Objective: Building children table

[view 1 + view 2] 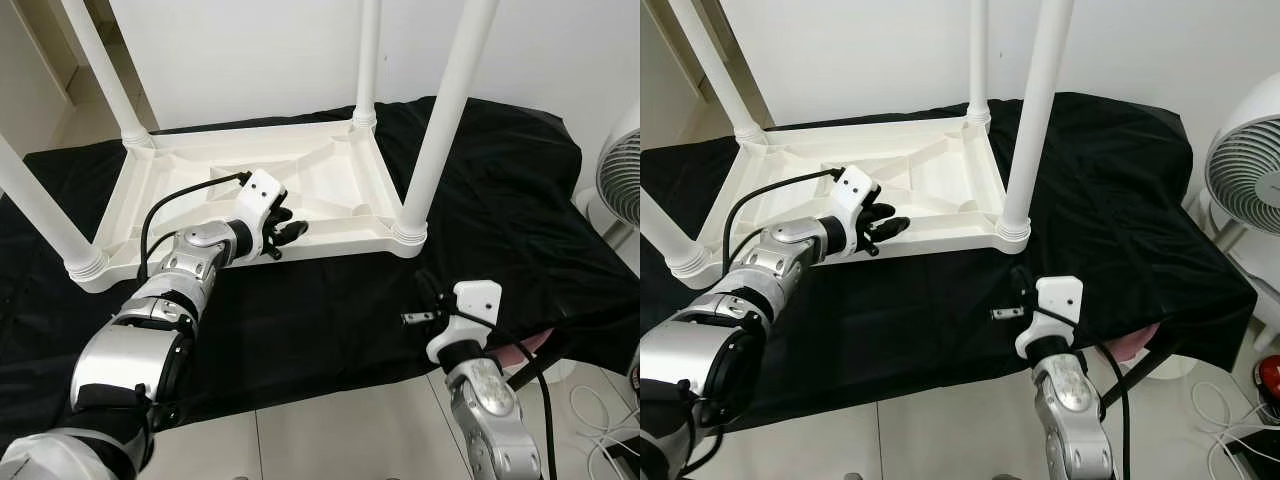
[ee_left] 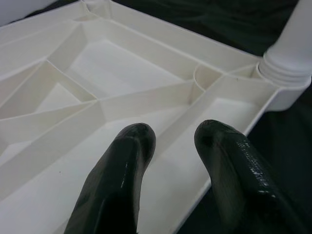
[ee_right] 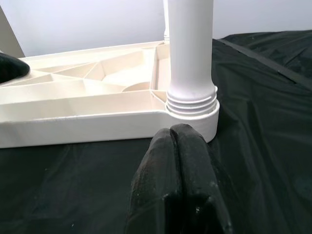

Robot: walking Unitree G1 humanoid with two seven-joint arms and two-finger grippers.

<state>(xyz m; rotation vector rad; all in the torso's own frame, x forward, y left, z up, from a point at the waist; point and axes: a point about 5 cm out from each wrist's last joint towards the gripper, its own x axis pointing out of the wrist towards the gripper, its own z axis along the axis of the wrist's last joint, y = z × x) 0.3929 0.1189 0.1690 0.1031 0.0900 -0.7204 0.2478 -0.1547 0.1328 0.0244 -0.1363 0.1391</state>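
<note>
The white tabletop lies upside down on the black cloth that covers the desk, with four legs standing up from its corners. Taking the near right leg as my mark: my left pincer sits well to the left of it, over the tabletop's near rim, its two fingers apart by a narrow gap and holding nothing. In my left wrist view the ribs and the leg's threaded collar lie just ahead.

My right pincer hovers over the cloth just in front of that leg's base, fingers pressed together and empty.

I judge the step in hand to be seating this last leg firmly. To do it well, I should press my left pincer down on the rim to keep the tabletop from sliding on the cloth, then part my right fingers, close them around the leg low near the collar, and turn it evenly, keeping it upright so the thread does not cross
</note>
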